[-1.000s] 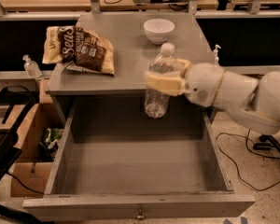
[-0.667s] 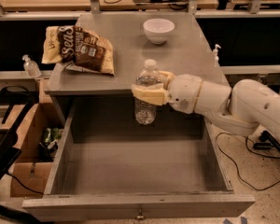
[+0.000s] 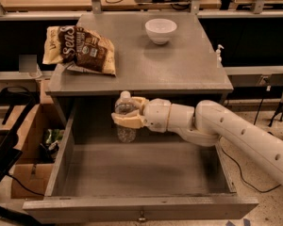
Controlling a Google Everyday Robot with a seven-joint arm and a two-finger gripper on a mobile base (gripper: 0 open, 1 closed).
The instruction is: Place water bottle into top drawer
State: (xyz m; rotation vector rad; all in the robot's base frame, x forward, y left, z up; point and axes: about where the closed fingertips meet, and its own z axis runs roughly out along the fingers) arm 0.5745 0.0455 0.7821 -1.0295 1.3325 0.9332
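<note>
The water bottle is clear ribbed plastic with a white cap. My gripper is shut on its middle and holds it upright inside the open top drawer, near the back and left of centre. The bottle's base hangs close to the drawer floor; I cannot tell whether it touches. The drawer is pulled far out, and its flat front with a small metal knob faces the camera. My white arm reaches in from the right.
On the cabinet top lie a chip bag at the left and a white bowl at the back. A small pump bottle stands at the right. A cardboard box sits on the floor at the left.
My gripper has carried the bottle to the left and down, from above the drawer's back right edge to inside the drawer near the back.
</note>
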